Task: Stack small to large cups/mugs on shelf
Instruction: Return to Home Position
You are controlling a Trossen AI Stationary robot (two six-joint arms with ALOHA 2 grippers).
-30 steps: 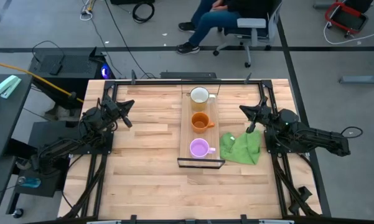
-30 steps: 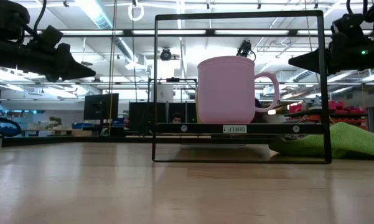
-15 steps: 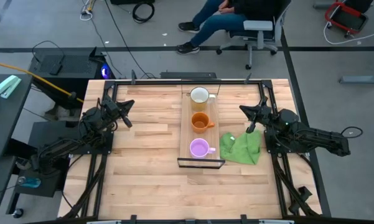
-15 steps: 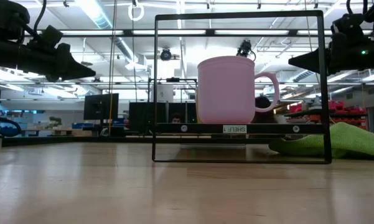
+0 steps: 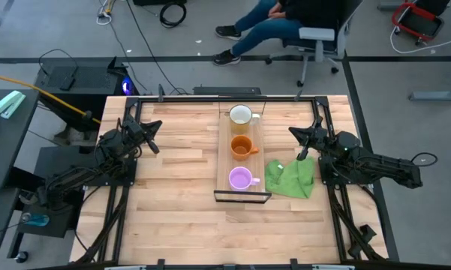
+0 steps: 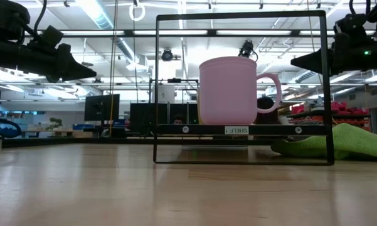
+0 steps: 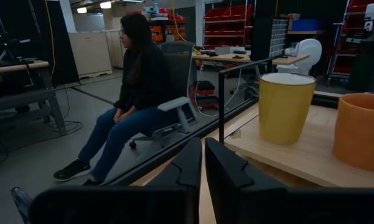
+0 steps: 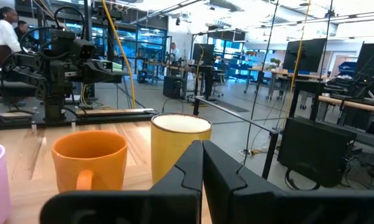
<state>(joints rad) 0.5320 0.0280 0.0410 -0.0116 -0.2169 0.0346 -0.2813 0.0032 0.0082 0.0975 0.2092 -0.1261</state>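
Shelf mid-surface w/ purple mug, orange mug, yellow mug running 6→12 o'clock; left pincer at 9, right pincer at 3, both closed tight, empty.

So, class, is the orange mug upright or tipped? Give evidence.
Upright: the orange mug shows its round open mouth from above, walls vertical in the right wrist view.

A small white label on the shelf reads "SHELF 1", mirrored.

Three mugs stand in a row on the shelf: purple mug nearest, orange mug in the middle, yellow mug farthest.
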